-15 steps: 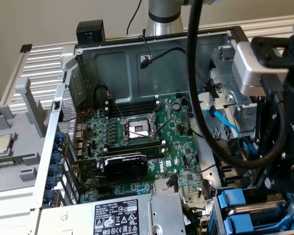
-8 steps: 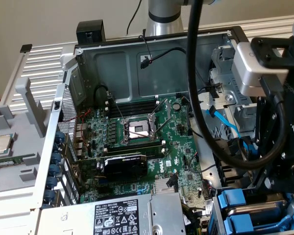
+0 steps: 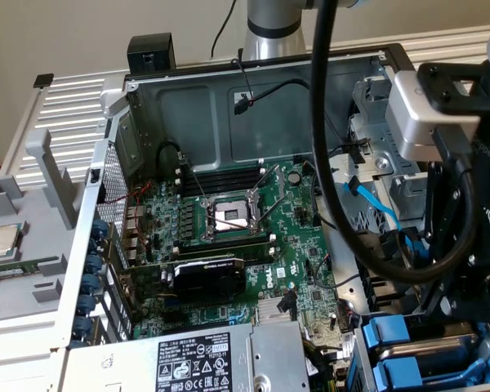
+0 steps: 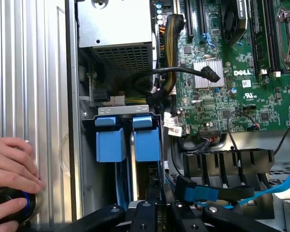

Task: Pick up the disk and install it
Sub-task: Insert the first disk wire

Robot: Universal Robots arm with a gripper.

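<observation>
Just beyond the fingers (image 4: 159,210), the disk (image 4: 128,140) sits in its bay; their grip state I cannot tell

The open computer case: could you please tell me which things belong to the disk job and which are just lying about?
Part of the job: disk in its blue carrier; gripper right by it.

Just lying about: CPU chip outside the case; power supply; graphics card; blue cable.
</observation>
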